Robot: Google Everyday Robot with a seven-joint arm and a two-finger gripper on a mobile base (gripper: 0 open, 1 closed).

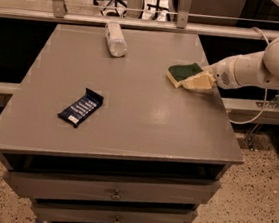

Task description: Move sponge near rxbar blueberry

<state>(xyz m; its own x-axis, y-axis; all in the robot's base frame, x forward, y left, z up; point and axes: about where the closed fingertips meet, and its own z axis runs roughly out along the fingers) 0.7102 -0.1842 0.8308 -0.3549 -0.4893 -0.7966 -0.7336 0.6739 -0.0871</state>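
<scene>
Pale cream hand (199, 82) sits low over the grey bench (142, 129), near its 3 o'clock edge, on a white arm (255, 66). Can't tell if it's clenched or released. Wavy green-topped, yellow-foam sponge (183, 71) lies flat on the bench, touching the hand at its 10 o'clock. Dark blue flat rxbar blueberry (81, 107) is well apart, at the sponge's 8 o'clock. Clear plastic bottle (116, 39) lies on its side near the 12 o'clock edge.

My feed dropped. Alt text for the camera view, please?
The gripper is at the sponge near the grey table's right edge. The rxbar blueberry lies well away at front left; a clear bottle lies on its side at the back.
</scene>
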